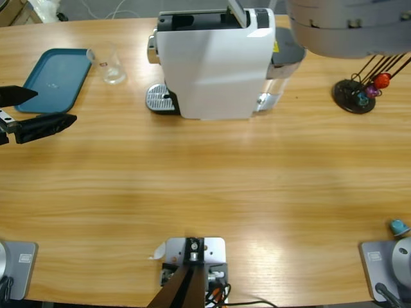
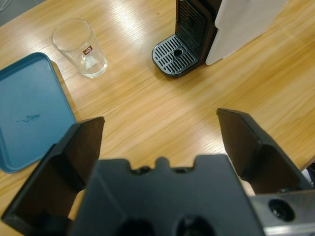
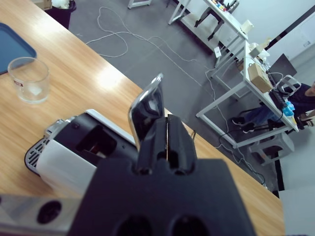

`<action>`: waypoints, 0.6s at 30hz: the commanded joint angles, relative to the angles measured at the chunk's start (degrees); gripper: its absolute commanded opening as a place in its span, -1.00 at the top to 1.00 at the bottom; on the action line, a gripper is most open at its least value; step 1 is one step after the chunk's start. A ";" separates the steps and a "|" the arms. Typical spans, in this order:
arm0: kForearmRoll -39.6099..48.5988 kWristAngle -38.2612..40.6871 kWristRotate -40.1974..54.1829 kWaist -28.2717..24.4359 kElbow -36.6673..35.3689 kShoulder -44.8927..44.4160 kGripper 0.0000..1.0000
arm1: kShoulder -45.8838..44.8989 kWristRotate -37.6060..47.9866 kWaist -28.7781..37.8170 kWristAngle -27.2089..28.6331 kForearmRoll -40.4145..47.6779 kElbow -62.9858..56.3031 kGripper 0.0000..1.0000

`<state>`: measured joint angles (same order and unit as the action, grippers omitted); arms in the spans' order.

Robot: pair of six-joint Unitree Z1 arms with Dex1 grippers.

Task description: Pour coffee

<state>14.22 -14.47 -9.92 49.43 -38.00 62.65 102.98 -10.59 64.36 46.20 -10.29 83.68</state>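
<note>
The clear glass looks light, fragile and slippery, so a grasp around its middle seems safest. The left gripper keeps its fingers released and empty, while the right gripper has its fingers clenched above the coffee machine lever.

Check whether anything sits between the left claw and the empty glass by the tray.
Nothing visible does. The left claw is open, with only bare table between it and the glass. The blue tray lies off to one side, the coffee machine to the other.
</note>
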 commanded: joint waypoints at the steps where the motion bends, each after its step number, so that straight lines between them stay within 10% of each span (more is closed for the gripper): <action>1: -0.59 0.81 0.43 0.49 1.97 0.28 -0.98 | 7.73 1.89 2.53 -3.89 -1.23 -0.89 1.00; 18: -0.51 0.85 0.34 0.49 1.97 0.16 -0.98 | 10.02 4.70 2.00 -7.66 -0.35 -3.70 1.00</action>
<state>14.22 -14.47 -9.92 49.43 -38.00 62.65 106.06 -7.13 64.37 41.04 -10.53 83.50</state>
